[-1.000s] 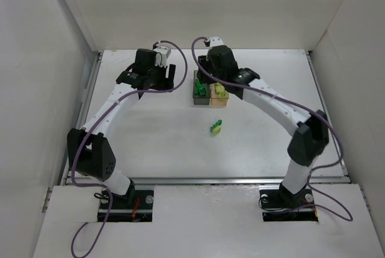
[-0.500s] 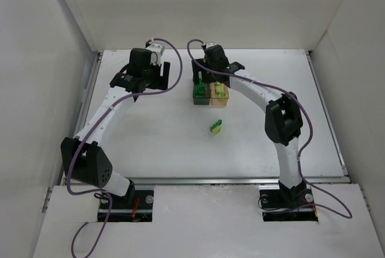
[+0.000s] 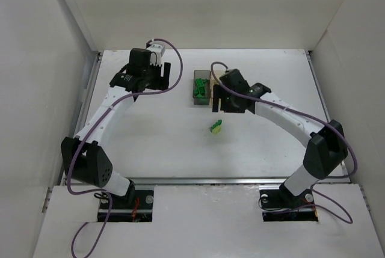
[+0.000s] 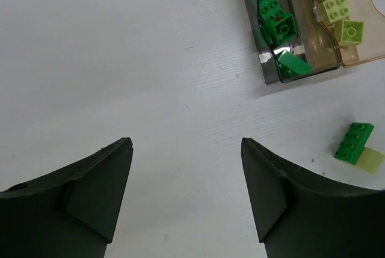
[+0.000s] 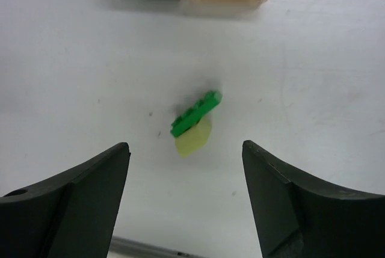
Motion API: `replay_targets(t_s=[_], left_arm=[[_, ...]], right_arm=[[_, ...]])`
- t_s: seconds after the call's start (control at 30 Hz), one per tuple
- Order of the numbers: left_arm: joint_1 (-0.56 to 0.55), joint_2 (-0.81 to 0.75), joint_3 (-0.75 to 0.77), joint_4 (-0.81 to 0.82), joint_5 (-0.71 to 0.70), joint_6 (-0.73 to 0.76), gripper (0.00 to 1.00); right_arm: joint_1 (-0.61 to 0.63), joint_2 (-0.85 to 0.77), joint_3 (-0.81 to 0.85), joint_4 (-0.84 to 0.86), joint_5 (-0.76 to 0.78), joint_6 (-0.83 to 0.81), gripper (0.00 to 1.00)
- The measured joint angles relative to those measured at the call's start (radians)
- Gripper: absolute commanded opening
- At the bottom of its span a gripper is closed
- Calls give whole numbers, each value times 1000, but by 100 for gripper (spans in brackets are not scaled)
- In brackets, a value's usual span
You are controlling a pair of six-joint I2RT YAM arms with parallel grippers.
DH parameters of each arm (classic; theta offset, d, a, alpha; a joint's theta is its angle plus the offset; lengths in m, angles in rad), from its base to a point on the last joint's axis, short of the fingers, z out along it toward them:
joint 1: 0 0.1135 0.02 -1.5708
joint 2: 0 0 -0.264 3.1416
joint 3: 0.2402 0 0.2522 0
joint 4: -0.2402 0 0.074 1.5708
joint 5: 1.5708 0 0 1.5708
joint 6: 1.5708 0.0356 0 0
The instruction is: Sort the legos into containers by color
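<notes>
We show the right gripper, jaws wide apart, above a dark green plastic brick touching a pale yellow-green brick on the white table (long axis oblique to the jaw gap); the left gripper, likewise spread, is farther off.

we look down from high at the near side over the whole surface; both wrist views face down close above it, sharing the containers and loose legos.
</notes>
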Motion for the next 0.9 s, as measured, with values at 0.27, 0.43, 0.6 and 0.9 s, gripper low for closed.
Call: replay_targets(t_s=[0.27, 0.43, 0.6, 0.9], left_arm=[[0, 3, -5, 7, 62, -11, 70], [0, 2, -35, 14, 78, -19, 70], [0, -3, -57, 16, 85, -23, 70], [0, -20, -95, 34, 86, -23, 70]], right_arm=[[50, 52, -159, -17, -74, 77, 62], [18, 75, -177, 22, -145, 92, 52], [-101, 75, -252, 131, -299, 127, 49], [-152, 75, -301, 201, -451, 209, 49]])
